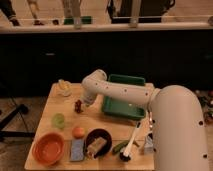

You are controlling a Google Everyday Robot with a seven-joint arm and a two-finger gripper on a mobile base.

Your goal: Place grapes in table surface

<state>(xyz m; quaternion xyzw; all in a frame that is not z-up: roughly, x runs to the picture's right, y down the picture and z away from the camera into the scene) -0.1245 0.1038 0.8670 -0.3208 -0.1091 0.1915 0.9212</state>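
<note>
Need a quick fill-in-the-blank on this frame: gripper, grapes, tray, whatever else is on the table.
In the camera view, the gripper sits just to the ____ of the grapes.
The grapes are down at the table surface, outside the ____ tray.
The smooth round fruit, nearer the camera than the grapes, is ____ in colour.
Missing words: right; green; orange.
</note>
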